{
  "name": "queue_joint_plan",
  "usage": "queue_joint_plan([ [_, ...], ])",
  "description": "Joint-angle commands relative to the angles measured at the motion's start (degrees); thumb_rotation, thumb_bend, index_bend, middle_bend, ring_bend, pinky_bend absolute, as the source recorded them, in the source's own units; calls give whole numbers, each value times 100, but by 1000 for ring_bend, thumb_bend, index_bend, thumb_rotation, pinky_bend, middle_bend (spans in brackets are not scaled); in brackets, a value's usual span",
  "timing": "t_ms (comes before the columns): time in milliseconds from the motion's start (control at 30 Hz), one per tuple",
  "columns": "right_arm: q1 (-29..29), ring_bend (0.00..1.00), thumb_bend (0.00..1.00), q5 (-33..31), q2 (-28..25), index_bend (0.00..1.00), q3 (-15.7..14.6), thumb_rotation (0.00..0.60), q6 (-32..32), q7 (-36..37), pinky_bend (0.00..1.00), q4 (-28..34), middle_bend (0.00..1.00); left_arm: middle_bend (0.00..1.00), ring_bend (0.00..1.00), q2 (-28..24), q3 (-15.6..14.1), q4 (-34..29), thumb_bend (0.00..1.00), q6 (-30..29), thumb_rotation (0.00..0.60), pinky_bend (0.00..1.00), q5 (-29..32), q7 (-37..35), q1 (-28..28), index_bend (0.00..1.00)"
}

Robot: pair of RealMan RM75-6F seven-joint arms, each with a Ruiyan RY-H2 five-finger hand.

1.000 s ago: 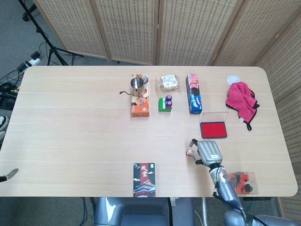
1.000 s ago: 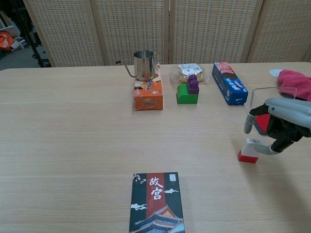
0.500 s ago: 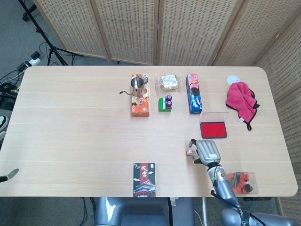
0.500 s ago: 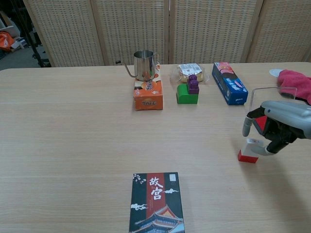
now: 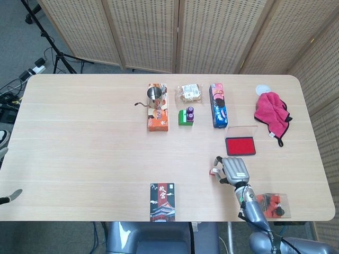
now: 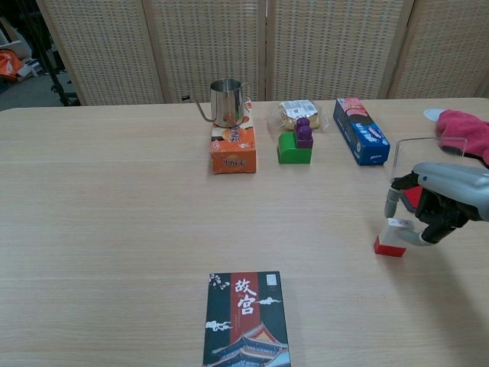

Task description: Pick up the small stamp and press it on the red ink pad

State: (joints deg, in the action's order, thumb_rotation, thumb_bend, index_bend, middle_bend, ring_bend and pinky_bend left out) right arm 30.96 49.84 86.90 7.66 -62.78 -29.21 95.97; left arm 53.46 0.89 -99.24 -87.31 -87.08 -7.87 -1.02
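Note:
The small stamp [image 6: 390,238], white above a red base, stands upright on the table; in the head view the stamp [image 5: 213,171] shows just left of my right hand [image 5: 233,169]. My right hand [image 6: 441,200] hovers over it from the right. One finger hangs just above the stamp's top and the thumb lies against its right side, with no closed grip. The red ink pad [image 5: 240,145] lies beyond the hand with its clear lid [image 6: 417,150] raised. Only a grey tip of my left hand [image 5: 10,197] shows at the table's near left edge.
At the back stand a steel pitcher [image 6: 226,103] on an orange box [image 6: 232,150], a green and purple block [image 6: 296,142], a snack bag [image 6: 297,112] and a blue biscuit box [image 6: 361,131]. A pink cloth [image 5: 271,112] lies far right, a dark card box [image 6: 246,314] in front.
My right hand has shifted only slightly around the stamp, its finger settling a little lower over the top. The stamp has not moved.

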Motion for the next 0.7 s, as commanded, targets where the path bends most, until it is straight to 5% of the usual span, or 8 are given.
queue_joint_plan([
  [33, 14, 930, 407, -35, -1, 438, 0, 600, 25, 8, 1000, -35, 967, 0, 0, 25, 7, -8, 0, -10, 600, 0, 13, 59, 1, 0],
  [700, 82, 930, 471, 95, -230, 558, 120, 600, -53, 190, 1000, 200, 970, 0, 0, 47, 8, 3, 0, -2, 600, 0, 21, 94, -3, 0],
])
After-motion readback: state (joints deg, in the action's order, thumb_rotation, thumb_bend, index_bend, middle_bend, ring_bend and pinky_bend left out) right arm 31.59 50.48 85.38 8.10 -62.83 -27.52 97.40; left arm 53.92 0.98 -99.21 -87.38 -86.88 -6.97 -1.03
